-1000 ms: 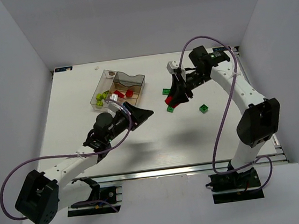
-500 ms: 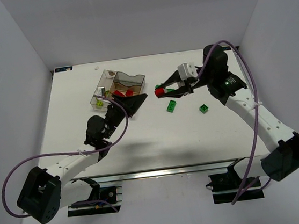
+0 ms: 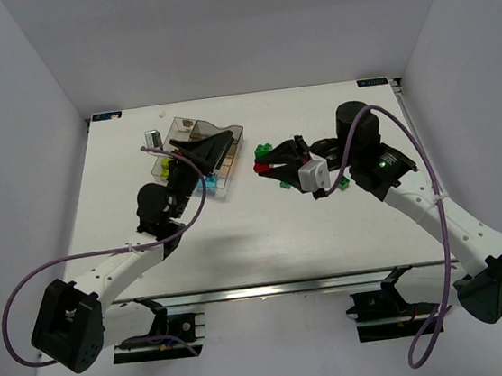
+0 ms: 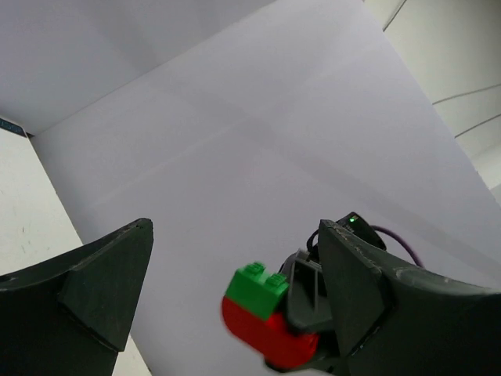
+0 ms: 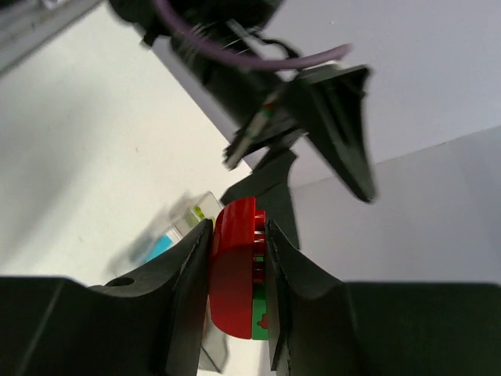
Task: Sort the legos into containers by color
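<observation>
Overhead view: the right claw (image 3: 263,159) is clamped on a red lego (image 3: 262,165) with a dark green lego (image 3: 265,149) stuck to it, held above the counter (image 3: 265,232) just right of the tray (image 3: 180,127). The left claw (image 3: 206,148) hangs over the tray; only the left wrist view shows its fingers (image 4: 102,282) set wide apart, the joined pair visible beyond the gap. The right wrist view alone shows both pads (image 5: 192,266) pressing the red lego's flanks. Only the overhead shows another green lego (image 3: 284,184) loose on the counter; a light blue lego (image 3: 204,186) sits at the tray's near edge.
</observation>
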